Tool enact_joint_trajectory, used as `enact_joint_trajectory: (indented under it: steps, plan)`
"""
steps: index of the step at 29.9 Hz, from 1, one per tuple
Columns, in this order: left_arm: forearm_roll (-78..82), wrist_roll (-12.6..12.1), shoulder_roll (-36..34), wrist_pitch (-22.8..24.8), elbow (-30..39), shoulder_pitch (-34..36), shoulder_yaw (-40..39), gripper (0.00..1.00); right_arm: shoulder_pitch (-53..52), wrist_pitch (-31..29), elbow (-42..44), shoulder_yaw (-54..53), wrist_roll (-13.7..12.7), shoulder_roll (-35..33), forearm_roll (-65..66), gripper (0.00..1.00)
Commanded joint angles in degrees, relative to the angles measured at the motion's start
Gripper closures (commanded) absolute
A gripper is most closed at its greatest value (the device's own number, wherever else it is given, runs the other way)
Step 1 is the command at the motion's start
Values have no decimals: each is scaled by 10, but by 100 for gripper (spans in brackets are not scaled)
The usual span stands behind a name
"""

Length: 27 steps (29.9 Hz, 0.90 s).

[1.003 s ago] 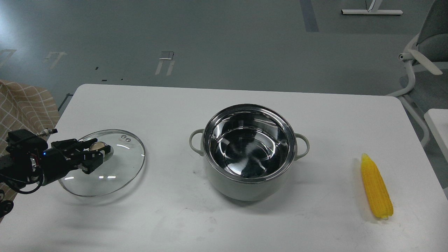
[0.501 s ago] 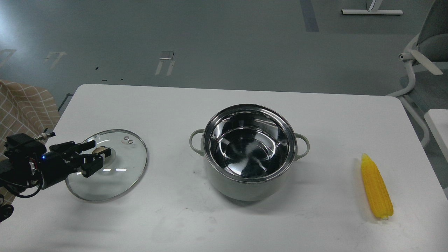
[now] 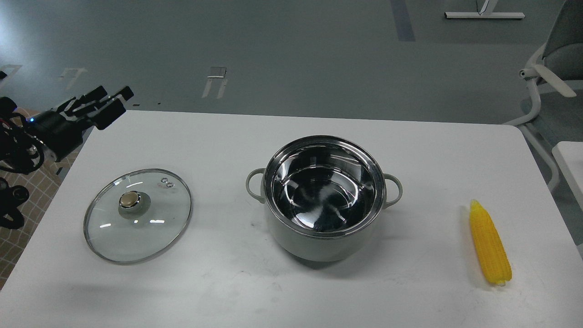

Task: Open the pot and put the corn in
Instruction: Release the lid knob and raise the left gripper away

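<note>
The pale grey-green pot (image 3: 324, 200) stands open at the table's middle, its shiny steel inside empty. The glass lid (image 3: 137, 215) with a brass-coloured knob lies flat on the table to the pot's left. The yellow corn (image 3: 489, 243) lies near the table's right edge, its point away from me. My left gripper (image 3: 113, 103) is open and empty, raised over the table's far left corner, well above and behind the lid. My right gripper is out of view.
The white table (image 3: 291, 291) has rounded corners. A chequered cloth (image 3: 27, 136) is off its left edge. A grey office chair (image 3: 555, 68) stands at the far right, beside a second white surface (image 3: 571, 164).
My left gripper has let go of the lid's knob and risen up and back to the table's far left corner. The lid now lies flat on the table.
</note>
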State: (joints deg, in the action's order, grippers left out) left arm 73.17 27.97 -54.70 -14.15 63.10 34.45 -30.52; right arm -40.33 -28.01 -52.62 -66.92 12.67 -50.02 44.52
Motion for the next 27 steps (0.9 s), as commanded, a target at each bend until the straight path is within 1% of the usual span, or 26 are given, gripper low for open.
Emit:
enact_joint_trajectory:
  steps: [1,2,6,8,10,12,13,14,17,20,21,23,24,26,27]
  plan:
    - [-80,0,46,8,-34,87,0,17,1,0,-39,1,2,-28,83,0]
    - [-104,0,61,15,-48,110,0,17,2,0,-54,3,2,-40,117,0]
    - [-173,-1,98,36,-81,163,-1,16,21,0,-89,4,5,-55,216,0]
    - [-239,-1,131,61,-124,198,-1,16,45,0,-120,4,9,-63,302,0]
    - [-274,-1,147,77,-151,214,-1,16,59,0,-135,4,9,-65,347,0]
    - [-334,-1,168,113,-187,236,-1,16,75,0,-158,4,9,-66,406,0]
    - [-380,-1,178,150,-204,247,-1,16,84,0,-167,4,9,-65,438,0]
    - [-430,-1,183,189,-210,250,-1,16,92,0,-172,6,9,-65,462,0]
    - [-526,-1,184,247,-210,252,-10,15,119,0,-181,27,8,-66,485,0]
    - [-585,0,186,287,-205,250,-30,10,132,0,-215,71,6,-68,503,0]
    - [-601,0,187,311,-202,248,-44,9,135,0,-223,93,6,-74,520,0]
    - [-615,0,191,331,-202,246,-66,9,139,0,-225,113,5,-74,534,0]
    - [-627,-2,198,345,-205,243,-91,8,143,0,-225,128,2,-72,540,0]
    - [-637,-7,202,358,-210,242,-123,7,151,21,-225,149,-11,-69,544,0]
    - [-637,-19,203,364,-211,241,-132,5,159,36,-226,167,-25,-68,544,0]
